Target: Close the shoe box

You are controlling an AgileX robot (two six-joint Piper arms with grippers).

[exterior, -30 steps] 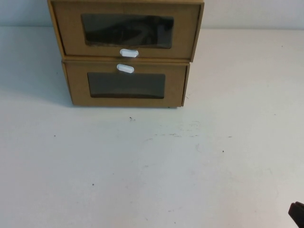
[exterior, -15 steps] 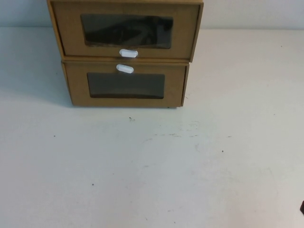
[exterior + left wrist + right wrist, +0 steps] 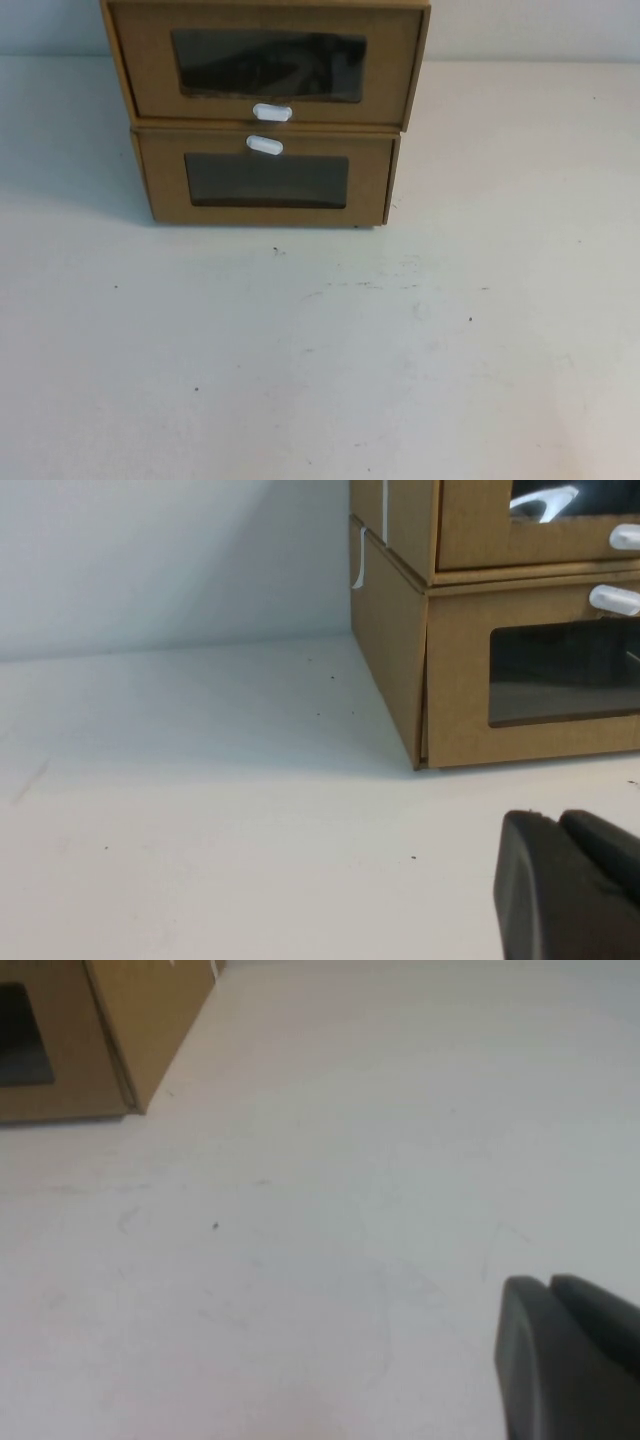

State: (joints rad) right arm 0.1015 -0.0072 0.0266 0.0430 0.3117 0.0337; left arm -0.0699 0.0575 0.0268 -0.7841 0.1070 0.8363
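Observation:
The shoe box (image 3: 400,60) is the upper of two stacked brown cardboard boxes at the far middle of the table. It has a clear window and a white pull tab (image 3: 272,112) below the window. Its front stands slightly forward of the box under it. It also shows in the left wrist view (image 3: 470,525). My left gripper (image 3: 560,820) is shut and empty, low over the table, in front of the boxes' left corner. My right gripper (image 3: 550,1285) is shut and empty, well away from the boxes on their right. Neither gripper shows in the high view.
The lower cardboard box (image 3: 370,185) has its white tab (image 3: 264,145) above its window; it also shows in the left wrist view (image 3: 455,680) and the right wrist view (image 3: 140,1010). The white table (image 3: 320,350) stretches in front of the boxes.
The dark tip of my right gripper at the high view's bottom right corner has drawn back out of view. The boxes have not moved.

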